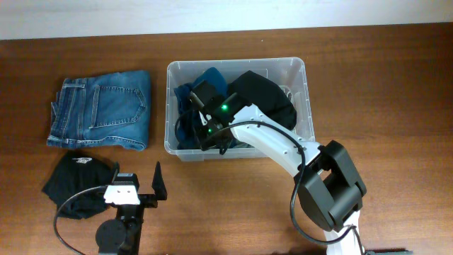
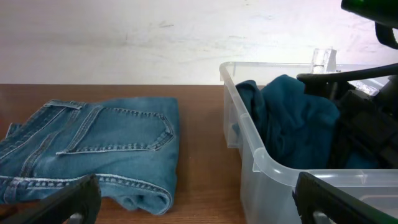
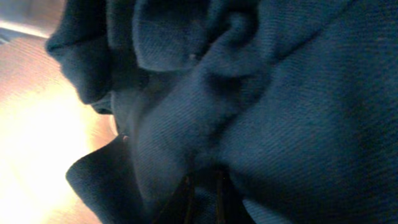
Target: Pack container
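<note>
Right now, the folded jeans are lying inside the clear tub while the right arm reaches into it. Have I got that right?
Not quite. The folded jeans lie on the table beside the clear tub, not inside it, as the overhead view shows. The right arm does reach into the tub.

Right arm (image 1: pixel 276 145) is sporting a glossy white shell between chunky black joints (image 1: pixel 333 188), two green lights (image 1: pixel 224 108) glowing near the wrist. Left arm (image 1: pixel 117 230) is looking all black except a white block (image 1: pixel 120 190), with a thin black cable (image 1: pixel 57 219) looping off it and flat black fingers (image 1: pixel 160 183) on the left gripper (image 1: pixel 138 177).
</note>
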Action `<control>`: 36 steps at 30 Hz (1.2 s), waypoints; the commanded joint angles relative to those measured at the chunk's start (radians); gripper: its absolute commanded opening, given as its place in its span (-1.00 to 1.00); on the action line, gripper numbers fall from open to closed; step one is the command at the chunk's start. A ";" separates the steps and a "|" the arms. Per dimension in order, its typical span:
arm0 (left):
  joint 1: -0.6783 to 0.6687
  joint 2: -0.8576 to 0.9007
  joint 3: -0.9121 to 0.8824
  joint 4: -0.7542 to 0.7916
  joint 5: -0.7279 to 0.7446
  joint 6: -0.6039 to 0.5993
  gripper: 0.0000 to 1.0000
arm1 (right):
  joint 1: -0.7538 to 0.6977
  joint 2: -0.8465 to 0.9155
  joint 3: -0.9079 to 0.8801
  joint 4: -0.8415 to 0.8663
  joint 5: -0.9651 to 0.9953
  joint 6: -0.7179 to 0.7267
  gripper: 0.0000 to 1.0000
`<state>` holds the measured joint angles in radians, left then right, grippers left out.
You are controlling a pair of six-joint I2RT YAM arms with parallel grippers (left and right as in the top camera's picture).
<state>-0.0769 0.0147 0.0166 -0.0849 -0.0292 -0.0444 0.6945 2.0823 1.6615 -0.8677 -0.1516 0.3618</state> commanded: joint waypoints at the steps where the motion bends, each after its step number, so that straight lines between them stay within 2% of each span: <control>1: 0.004 -0.007 -0.007 0.003 0.008 0.015 0.99 | -0.030 0.044 0.046 -0.040 0.000 -0.018 -0.85; 11: 0.004 -0.007 -0.007 0.002 0.008 0.015 0.99 | -0.083 0.033 0.534 -0.248 -0.023 -0.058 -0.85; 14: 0.004 -0.007 -0.007 0.002 0.008 0.015 0.99 | -0.082 0.033 0.617 -0.268 -0.021 -0.070 -0.86; 20: 0.004 -0.007 -0.007 0.002 0.008 0.015 0.99 | -0.083 0.084 0.610 -0.254 0.117 -0.069 -0.92; 26: 0.004 -0.007 -0.007 0.002 0.008 0.015 0.99 | -0.096 0.200 0.603 -0.245 0.208 -0.066 -0.88; 28: 0.004 -0.007 -0.007 0.002 0.008 0.015 0.99 | -0.103 0.251 0.603 -0.238 0.205 -0.066 -0.82; 36: 0.004 -0.007 -0.007 0.002 0.008 0.015 0.99 | -0.106 0.496 0.603 -0.248 0.165 -0.066 -0.82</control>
<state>-0.0769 0.0147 0.0166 -0.0849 -0.0292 -0.0444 0.5922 2.4611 2.2833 -1.0874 0.0341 0.3019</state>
